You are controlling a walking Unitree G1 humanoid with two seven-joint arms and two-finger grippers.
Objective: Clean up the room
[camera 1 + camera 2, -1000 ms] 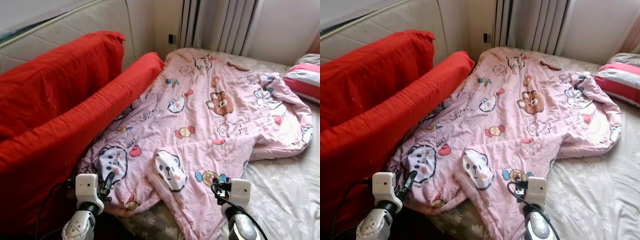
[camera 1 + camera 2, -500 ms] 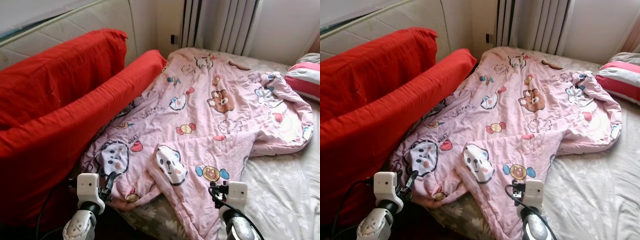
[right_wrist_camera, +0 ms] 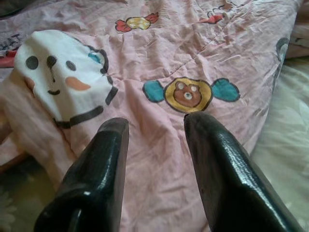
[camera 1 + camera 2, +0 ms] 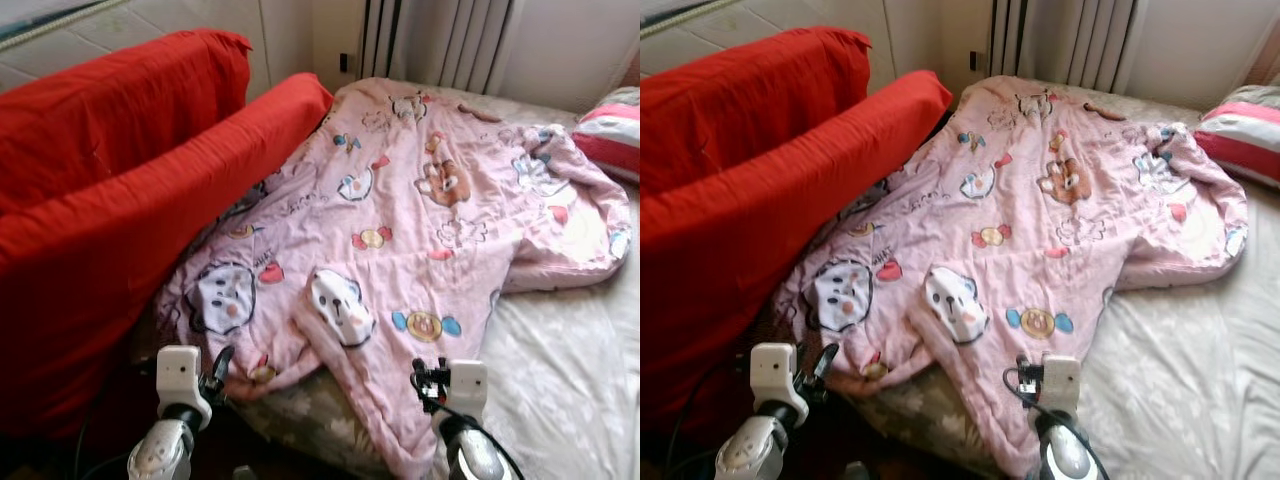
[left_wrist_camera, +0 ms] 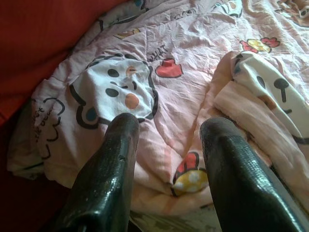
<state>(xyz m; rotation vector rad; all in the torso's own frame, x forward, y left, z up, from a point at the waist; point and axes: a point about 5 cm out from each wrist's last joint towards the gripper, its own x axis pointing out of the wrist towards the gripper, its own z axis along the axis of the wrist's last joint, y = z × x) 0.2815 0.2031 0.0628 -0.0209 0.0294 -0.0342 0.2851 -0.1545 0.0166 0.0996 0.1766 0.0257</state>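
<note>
- So, pink quilt [image 4: 420,220] w/ cartoon animal & candy prints lies spread & rumpled across the bed [image 4: 570,370], reaching from the near edge up toward the far end by the curtains [image 4: 440,40].
- Near edge of quilt is bunched: a fold w/ a white bear face sits approx mid-front, a second white face print on the side nearer the red cover.
- Red cover [image 4: 110,190] draped over a tall padded piece along the robot's left; quilt's left edge lies against it.
- Striped pink/white pillow [image 4: 610,130] at far right of bed, just beside the quilt's far corner.
- Bed sheet pale w/ faint floral pattern, bare on the right side of the quilt.
- Left gripper [image 5: 166,145]: low at near left corner of bed, fingers [image 5: 108,169] spread apart, nothing between them; they point at the quilt's near edge, by the white face print & a small red/yellow print. Not touching fabric as far as can be seen.
- Right gripper [image 3: 154,135]: low at the near edge, right of the bear-face fold; fingers [image 3: 219,164] apart, empty, aimed at the teal-winged bear candy print on the quilt.
- Both wrists show white housings & black cables in the head views.
</note>
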